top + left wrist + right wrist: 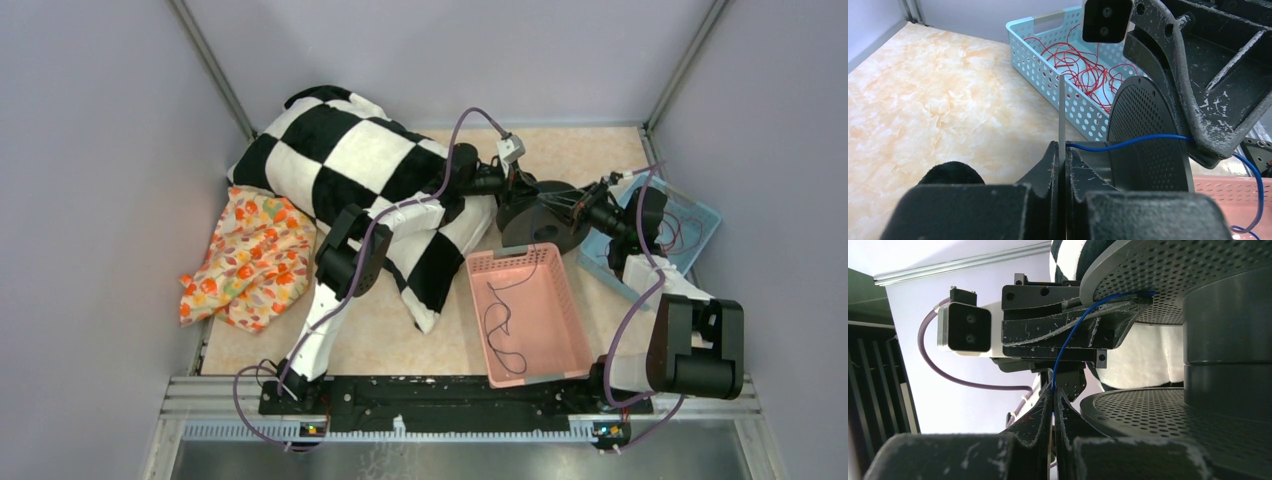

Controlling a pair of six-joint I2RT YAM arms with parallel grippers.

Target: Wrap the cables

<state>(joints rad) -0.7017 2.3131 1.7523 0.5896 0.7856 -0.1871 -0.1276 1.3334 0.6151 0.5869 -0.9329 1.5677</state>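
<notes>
Two end effectors are clenched on one thin blue cable beside the black perforated spool: left end effector at its tip, right end effector farther along; slack trails into the pink basket.

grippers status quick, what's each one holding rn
left gripper: closed, pinching the blue cable
right gripper: closed, pinching the same blue cable
</notes>
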